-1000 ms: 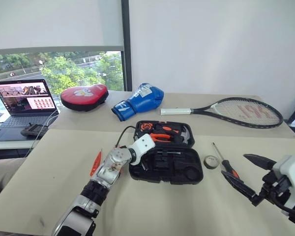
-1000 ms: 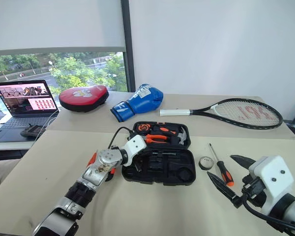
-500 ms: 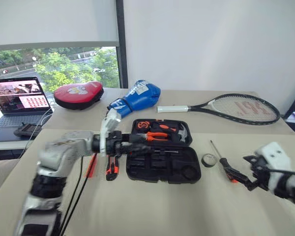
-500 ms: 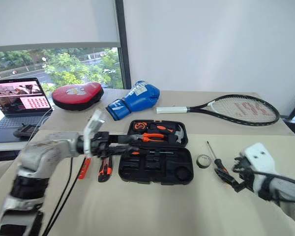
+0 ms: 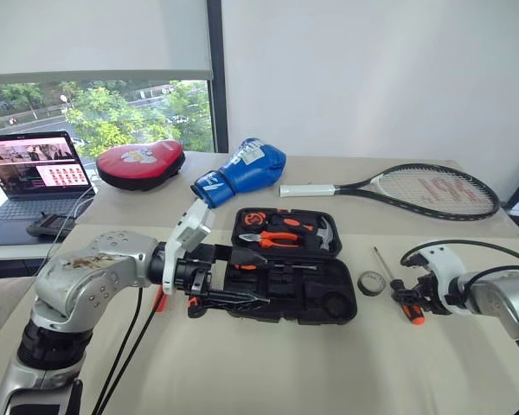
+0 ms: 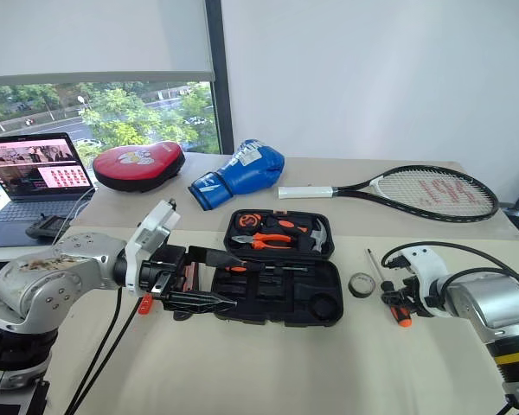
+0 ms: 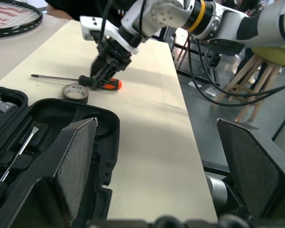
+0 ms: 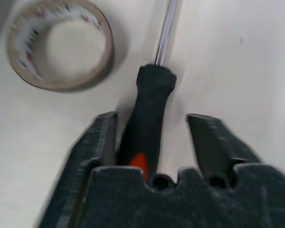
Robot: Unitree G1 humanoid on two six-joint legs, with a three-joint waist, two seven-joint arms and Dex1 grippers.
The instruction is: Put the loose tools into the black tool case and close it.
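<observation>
The black tool case (image 5: 316, 298) lies open mid-table, with pliers and a hammer in its lid. My left gripper (image 5: 261, 278) hovers open and empty at the case's left side, pointing right. It hides most of the utility knife (image 5: 193, 303), and the orange tester screwdriver (image 5: 159, 299) lies further left. Right of the case sit the tape roll (image 5: 372, 283) and a black-and-orange screwdriver (image 5: 383, 264). My right gripper (image 5: 413, 301) is down on that screwdriver, its open fingers (image 8: 99, 142) on either side of the handle (image 8: 149, 128). One finger is against the handle and the other stands clear.
A tennis racket (image 5: 415, 190), a blue boxing glove (image 5: 246, 169) and a red pad (image 5: 138, 164) lie along the far side. A laptop (image 5: 35, 173) stands far left with cables running toward my left arm. The table's right edge (image 7: 185, 95) is well away from the screwdriver.
My left gripper opened and came around to the case's left side, turning to point right. My right gripper dropped forward onto the screwdriver and its fingers narrowed around the handle.
</observation>
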